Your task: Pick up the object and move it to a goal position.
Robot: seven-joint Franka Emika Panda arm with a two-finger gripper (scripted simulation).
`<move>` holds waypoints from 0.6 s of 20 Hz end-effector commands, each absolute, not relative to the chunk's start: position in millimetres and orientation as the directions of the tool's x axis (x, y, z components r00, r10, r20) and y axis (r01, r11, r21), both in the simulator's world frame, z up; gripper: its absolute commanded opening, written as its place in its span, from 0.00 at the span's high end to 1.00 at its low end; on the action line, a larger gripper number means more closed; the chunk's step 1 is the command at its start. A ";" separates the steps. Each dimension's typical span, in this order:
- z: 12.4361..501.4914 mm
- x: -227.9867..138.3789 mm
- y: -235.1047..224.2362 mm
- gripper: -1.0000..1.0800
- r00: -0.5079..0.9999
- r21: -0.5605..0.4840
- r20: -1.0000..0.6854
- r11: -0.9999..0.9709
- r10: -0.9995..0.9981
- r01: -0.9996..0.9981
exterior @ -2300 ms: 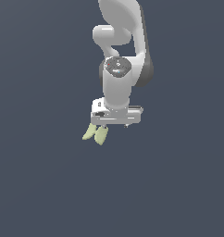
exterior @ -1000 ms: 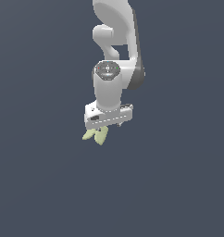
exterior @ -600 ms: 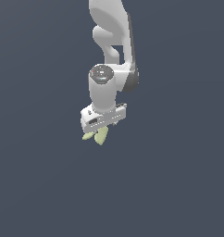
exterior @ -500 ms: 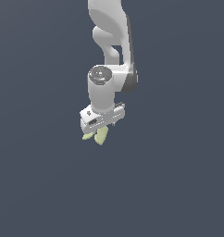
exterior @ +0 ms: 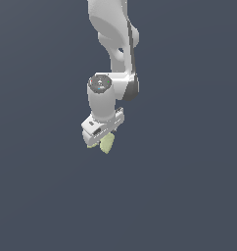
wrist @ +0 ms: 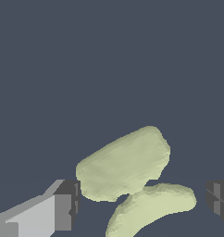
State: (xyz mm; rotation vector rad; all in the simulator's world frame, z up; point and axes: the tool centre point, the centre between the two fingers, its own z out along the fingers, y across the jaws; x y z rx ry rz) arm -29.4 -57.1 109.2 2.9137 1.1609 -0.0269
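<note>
Shifted toward the exterior view's left, gripper is open over the unmarked object.

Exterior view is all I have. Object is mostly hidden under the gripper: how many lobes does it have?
Observer: The wrist view shows two rounded lobes on the object, one broad, one narrower and curved.
Operator: Fingers visible there?
Observer: Yes, a dark pad on either side of the object; the gripper spans it.
Operator: Pads touching it?
Observer: One pad sits right at the broad lobe's edge; the other shows a gap to the object.
</note>
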 end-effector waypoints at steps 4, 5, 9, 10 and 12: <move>99.0 -35.3 -67.5 0.04 0.627 -0.003 -0.014 -0.627 0.779 0.779; 97.2 -36.4 -69.4 0.04 0.608 -0.003 -0.013 -0.608 0.794 0.794; 90.2 -40.9 -76.4 0.04 0.529 -0.003 -0.010 -0.529 0.849 0.849; 88.5 -42.0 -78.1 0.04 0.509 -0.003 -0.009 -0.509 0.861 0.861; 85.5 -44.0 -81.0 0.04 0.472 -0.002 -0.007 -0.472 0.881 0.881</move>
